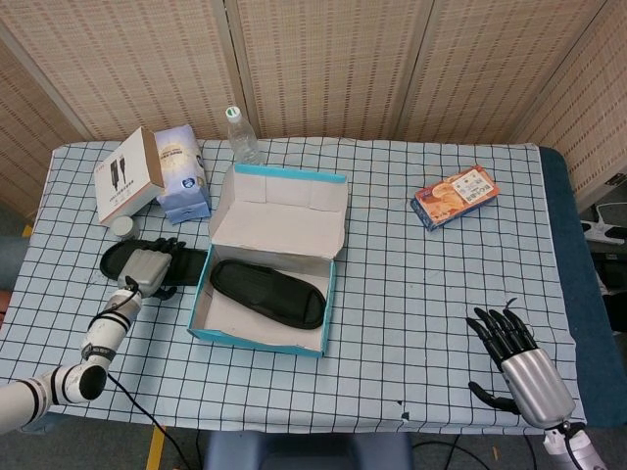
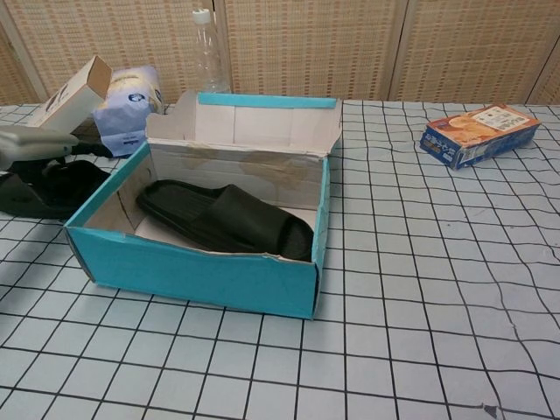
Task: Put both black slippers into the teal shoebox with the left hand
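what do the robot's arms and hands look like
Each robot hand has a silver metallic back and black fingers: left robot hand, right robot hand. The left forearm is white and silver with black joint bands, and a thin black cable trails from it.

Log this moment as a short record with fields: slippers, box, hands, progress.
slipper one: lies inside the teal shoebox, black slipper
slipper two: second black slipper on the table left of the box
left hand: left hand over the second slipper; grip not clear
right hand: right hand at the table's near right, fingers spread, holding nothing
progress: one of two slippers boxed
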`<state>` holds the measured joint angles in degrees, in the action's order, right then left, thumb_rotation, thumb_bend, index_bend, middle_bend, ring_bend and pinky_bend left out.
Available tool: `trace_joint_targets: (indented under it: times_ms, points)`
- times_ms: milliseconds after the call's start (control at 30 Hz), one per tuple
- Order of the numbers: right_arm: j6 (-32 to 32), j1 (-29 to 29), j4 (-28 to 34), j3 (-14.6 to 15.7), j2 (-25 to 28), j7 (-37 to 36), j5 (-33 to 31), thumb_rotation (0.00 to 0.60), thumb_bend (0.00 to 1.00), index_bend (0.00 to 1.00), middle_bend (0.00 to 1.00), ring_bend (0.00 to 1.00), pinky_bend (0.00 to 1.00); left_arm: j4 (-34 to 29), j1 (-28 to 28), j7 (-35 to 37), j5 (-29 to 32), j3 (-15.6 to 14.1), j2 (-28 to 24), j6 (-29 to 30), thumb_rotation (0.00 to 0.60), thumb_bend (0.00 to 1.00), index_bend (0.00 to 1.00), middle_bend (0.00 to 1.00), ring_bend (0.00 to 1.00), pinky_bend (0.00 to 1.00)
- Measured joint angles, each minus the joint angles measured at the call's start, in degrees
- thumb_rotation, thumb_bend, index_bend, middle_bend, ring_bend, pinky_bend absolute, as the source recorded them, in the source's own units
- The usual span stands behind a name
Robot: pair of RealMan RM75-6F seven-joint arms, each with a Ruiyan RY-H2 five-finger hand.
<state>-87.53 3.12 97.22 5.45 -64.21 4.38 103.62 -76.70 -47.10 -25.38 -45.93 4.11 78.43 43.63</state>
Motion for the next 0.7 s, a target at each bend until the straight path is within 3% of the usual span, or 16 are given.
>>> trace_joint_targets:
  times_ms: [267,367,467,700]
  points:
    - [-0.54,-0.19,-0.29,-0.15,0.37,-0.86,-0.18,0.523,0.15,0.0,0.0,0.0,0.0,5.32,-1.22,-2.46,-1.17,0.15,5.46,2.32,0.559,0.32,0.0,0.0,0.0,0.2]
    - [-0.55,-0.21,-0.28,-0.19,0.43,-0.86,-0.21,0.525,0.15,0.0,0.0,0.0,0.0,6.43,-1.17,-3.92,-1.53,-0.02,6.11,3.83,0.574,0.33,0.1,0.04,0.03,0.28]
    - [-0.53,-0.21,-0.25,-0.18,0.43,-0.82,-0.14,0.525,0.15,0.0,0.0,0.0,0.0,7.73,-0.81,-5.81,-1.11,-0.38,6.65,4.97,0.6,0.34,0.22,0.17,0.15,0.39]
    - [-0.99,-0.41,-0.2,-0.28,0.49,-0.79,-0.12,0.522,0.15,0.0,0.0,0.0,0.0,8.24,-0.09,-7.94,2.13,-0.7,6.7,4.08,0.6,0.35,0.28,0.24,0.23,0.48]
